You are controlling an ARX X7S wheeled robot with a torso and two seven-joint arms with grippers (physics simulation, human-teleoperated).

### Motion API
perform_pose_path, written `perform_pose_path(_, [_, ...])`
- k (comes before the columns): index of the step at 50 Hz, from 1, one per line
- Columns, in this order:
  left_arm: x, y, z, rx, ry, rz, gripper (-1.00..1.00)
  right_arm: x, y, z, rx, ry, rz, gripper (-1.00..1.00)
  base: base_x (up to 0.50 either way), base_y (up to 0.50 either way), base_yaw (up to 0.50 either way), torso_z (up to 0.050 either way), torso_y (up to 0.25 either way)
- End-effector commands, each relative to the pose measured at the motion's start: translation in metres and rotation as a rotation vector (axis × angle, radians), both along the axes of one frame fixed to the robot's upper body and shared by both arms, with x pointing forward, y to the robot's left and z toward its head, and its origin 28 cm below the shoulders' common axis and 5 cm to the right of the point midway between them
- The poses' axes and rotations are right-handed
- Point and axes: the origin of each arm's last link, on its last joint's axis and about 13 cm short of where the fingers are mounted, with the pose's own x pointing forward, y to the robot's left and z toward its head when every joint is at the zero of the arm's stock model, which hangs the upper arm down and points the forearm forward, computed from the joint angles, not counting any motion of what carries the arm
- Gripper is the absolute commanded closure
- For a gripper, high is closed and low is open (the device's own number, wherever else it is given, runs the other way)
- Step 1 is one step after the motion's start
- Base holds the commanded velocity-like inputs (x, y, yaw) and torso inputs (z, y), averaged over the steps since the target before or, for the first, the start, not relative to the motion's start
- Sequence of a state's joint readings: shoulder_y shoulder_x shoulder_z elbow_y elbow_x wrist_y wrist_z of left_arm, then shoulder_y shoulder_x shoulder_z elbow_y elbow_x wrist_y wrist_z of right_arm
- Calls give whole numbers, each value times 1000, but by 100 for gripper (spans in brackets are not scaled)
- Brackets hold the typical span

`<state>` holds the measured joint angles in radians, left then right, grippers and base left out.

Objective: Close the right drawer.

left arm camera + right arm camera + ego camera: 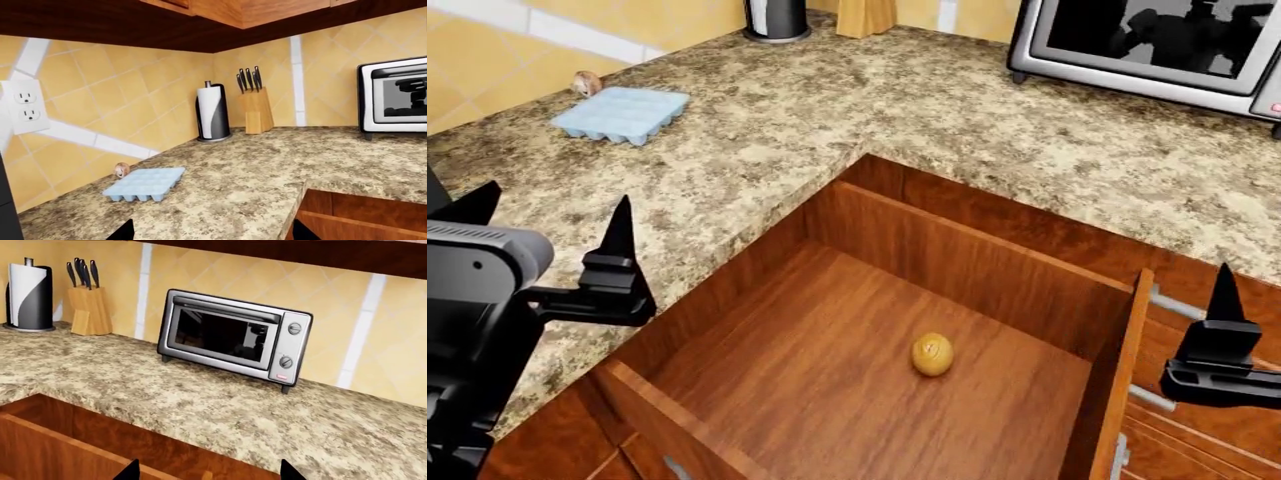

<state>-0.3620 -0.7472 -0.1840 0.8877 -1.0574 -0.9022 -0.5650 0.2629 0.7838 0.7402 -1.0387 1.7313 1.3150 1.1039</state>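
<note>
The right drawer (827, 370) (pulled open) holds a potato (932, 354).

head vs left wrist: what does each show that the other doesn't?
Head only: the open right drawer's inside, a small yellowish round item on its floor, and both grippers, left and right, open and holding nothing.
Left wrist only: wall outlet, knife handles in the block, and the upper cabinets' underside.
Both: ice tray, toaster oven, granite counter, paper towel holder.
</note>
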Motion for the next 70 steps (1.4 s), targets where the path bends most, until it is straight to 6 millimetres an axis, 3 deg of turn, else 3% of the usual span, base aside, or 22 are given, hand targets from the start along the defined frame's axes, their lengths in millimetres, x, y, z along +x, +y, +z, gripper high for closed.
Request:
perform_pose_path(1, [-2,0,0,4,-2,0,-100,-8,-10,-14,25,43,-53,-100,0,0,0,0,0])
perform_pose_path(12, [-1,-1,1,7,-2,-2,-100,-11,-14,-22,65,85,-79,-100,0,0,0,0,0])
perform_pose_path(14, [0,0,0,6,0,1,-100,-10,-13,-42,29,251,18,-100,0,0,0,0,0])
perform_pose_path(15, [-1,-1,0,7,0,-1,-100,-15,-16,-51,31,244,-62,-100,0,0,0,0,0])
perform_pose_path(17, [-1,-1,0,8,-1,-2,-100,-13,-16,-47,85,100,-80,-100,0,0,0,0,0])
perform_pose_path(27, [0,0,-1,8,0,0,-100,-18,-17,-68,114,144,-90,-100,0,0,0,0,0])
perform_pose_path(70, [0,-1,-3,11,4,-1,-100,-15,-14,-118,205,247,-85,-100,0,0,0,0,0])
